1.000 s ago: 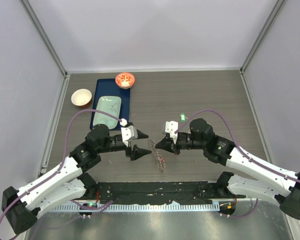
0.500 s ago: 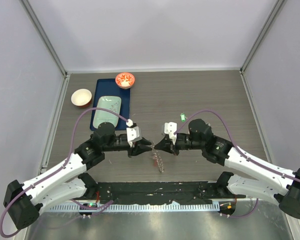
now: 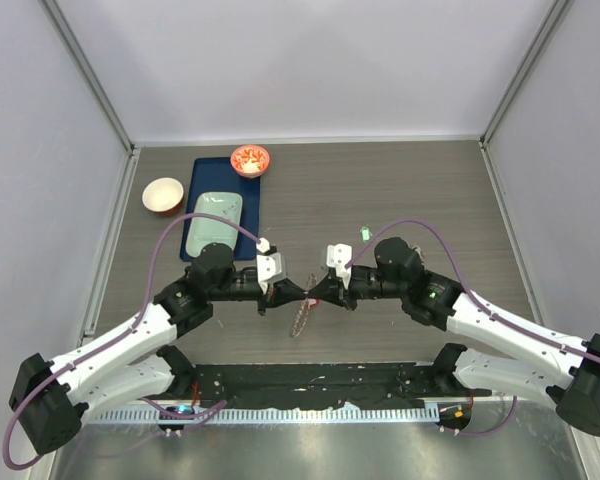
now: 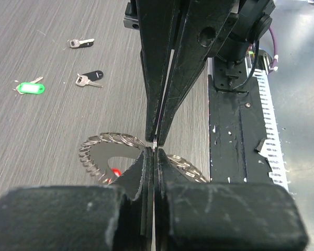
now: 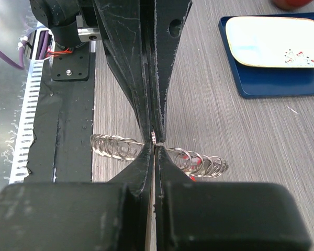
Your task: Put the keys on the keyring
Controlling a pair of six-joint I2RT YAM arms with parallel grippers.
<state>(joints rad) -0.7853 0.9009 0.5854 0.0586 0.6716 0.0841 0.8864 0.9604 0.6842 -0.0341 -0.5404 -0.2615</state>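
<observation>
The keyring (image 3: 299, 320) is a silvery ring strung with many small wire loops; it hangs well above the table between both grippers. My left gripper (image 3: 301, 292) is shut on its rim, and my right gripper (image 3: 316, 291) is shut on the same rim, tip to tip with the left. In the left wrist view the keyring (image 4: 102, 144) fans out to both sides of my shut left gripper (image 4: 154, 152), and a red key (image 4: 114, 171) shows on it. A green key (image 4: 30, 88) and two dark keys (image 4: 89, 79) (image 4: 81, 43) lie loose on the table. The right gripper (image 5: 155, 144) pinches the keyring (image 5: 114, 146).
A blue tray (image 3: 193, 225) with a pale plate (image 3: 214, 220) sits at the back left. A red bowl (image 3: 249, 159) and a beige bowl (image 3: 163, 195) stand beside it. The green key (image 3: 364, 234) lies behind the right arm. The black base rail (image 3: 320, 385) runs along the near edge.
My left gripper moved right to meet the right gripper and went from open to shut on the keyring. The ring's hanging part swung from the right to the left.
</observation>
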